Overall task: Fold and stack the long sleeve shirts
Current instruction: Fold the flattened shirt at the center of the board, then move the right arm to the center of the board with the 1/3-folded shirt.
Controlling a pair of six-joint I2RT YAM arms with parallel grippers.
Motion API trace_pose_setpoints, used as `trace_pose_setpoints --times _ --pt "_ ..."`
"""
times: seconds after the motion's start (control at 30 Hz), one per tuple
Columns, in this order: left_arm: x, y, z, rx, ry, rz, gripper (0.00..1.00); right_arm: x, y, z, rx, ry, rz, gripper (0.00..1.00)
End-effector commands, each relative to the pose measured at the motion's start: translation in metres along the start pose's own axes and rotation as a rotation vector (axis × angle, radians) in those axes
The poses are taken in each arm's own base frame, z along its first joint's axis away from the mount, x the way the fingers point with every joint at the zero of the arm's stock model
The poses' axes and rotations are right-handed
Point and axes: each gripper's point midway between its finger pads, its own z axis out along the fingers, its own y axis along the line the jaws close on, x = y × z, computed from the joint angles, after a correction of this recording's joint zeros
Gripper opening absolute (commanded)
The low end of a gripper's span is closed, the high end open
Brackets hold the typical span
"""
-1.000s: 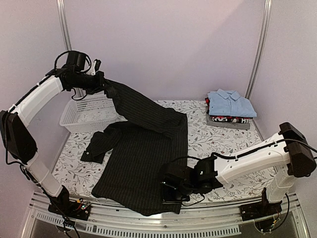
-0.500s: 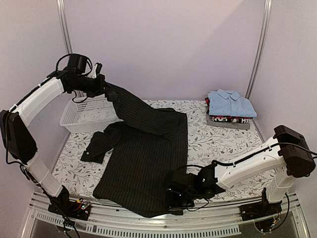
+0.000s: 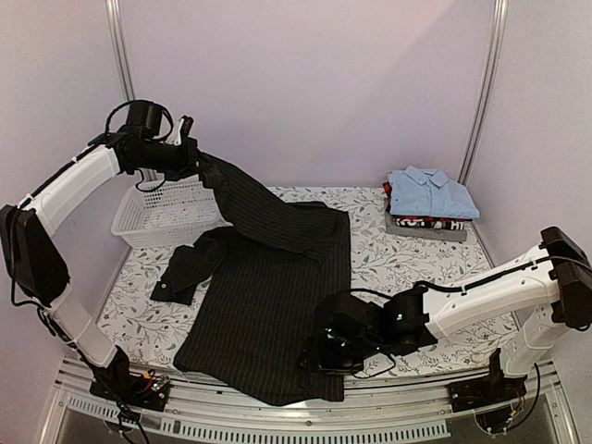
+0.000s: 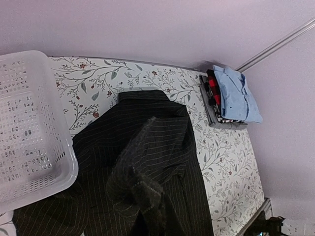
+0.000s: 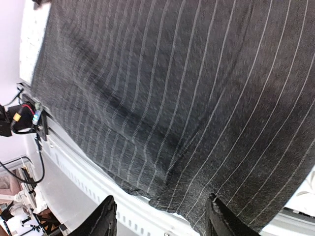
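The table point(image 3: 416, 268), covered in a white cloth with a leaf-and-flower print, is filling the workspace between pale purple walls. The black pinstriped shirt point(image 3: 268, 296) is taking up most of the table's left and middle. Its body is lying flat and reaching down to the near edge, where the hem is hanging slightly over the metal rail. One sleeve is lying bunched out to the left, near the basket. The other sleeve is rising off the table in a taut diagonal band toward the upper left.

The white plastic mesh basket point(image 3: 162, 217) is sitting at the far left of the table, just beside the raised band of cloth. At the far right corner, well apart from the black shirt, the light blue shirt point(image 3: 430, 192) is lying folded with its collar up, resting on top of a small stack of folded garments point(image 3: 425, 224) showing red, black and grey edges.

The left gripper point(image 3: 190, 162) is hovering high above the basket, clamped on the lifted part of the black shirt, which is hanging down from it. The right gripper point(image 3: 319, 356) is sitting low over the near hem. In the right wrist view its two fingers point(image 5: 106, 221) are standing wide apart, with the pinstriped cloth lying flat beyond them and nothing pinched.
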Motion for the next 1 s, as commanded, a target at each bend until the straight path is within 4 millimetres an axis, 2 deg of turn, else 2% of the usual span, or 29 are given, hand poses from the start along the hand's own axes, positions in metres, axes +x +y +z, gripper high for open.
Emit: trace_pose_setpoints --times 0.0,0.17,0.37,0.5,0.53,0.6,0.63,0.67,0.8,0.87,0.97 --pt "0.004 -0.004 0.0 0.028 -0.001 0.012 0.0 -0.063 0.014 -0.044 -0.073 -0.193 0.012 0.62" --pt "0.014 -0.007 -0.001 0.047 0.008 0.002 0.0 -0.122 -0.01 -0.073 -0.081 -0.329 0.063 0.6" --pt "0.024 -0.015 -0.002 0.078 0.012 0.011 0.0 -0.198 -0.03 -0.088 -0.14 -0.455 0.103 0.39" --pt "0.03 -0.021 0.001 0.102 0.026 0.026 0.0 -0.249 -0.044 -0.085 -0.159 -0.487 0.108 0.26" --pt "0.032 -0.023 0.002 0.108 0.031 0.032 0.0 -0.261 -0.051 -0.078 -0.149 -0.484 0.117 0.23" --pt "0.035 -0.027 0.002 0.121 0.037 0.037 0.0 -0.287 -0.056 -0.077 -0.158 -0.496 0.123 0.22" --pt "0.037 -0.029 0.002 0.129 0.038 0.038 0.0 -0.295 -0.068 -0.067 -0.137 -0.483 0.13 0.21" --pt "0.039 -0.033 0.002 0.143 0.041 0.043 0.0 -0.31 -0.068 -0.069 -0.148 -0.495 0.129 0.21" --pt "0.049 -0.045 0.002 0.18 0.052 0.052 0.0 -0.354 -0.082 -0.054 -0.16 -0.504 0.139 0.19" --pt "0.053 -0.049 0.003 0.188 0.059 0.057 0.0 -0.372 -0.092 -0.04 -0.175 -0.495 0.153 0.18" --pt "0.059 -0.052 0.003 0.192 0.07 0.066 0.0 -0.396 -0.098 -0.03 -0.212 -0.475 0.163 0.16"
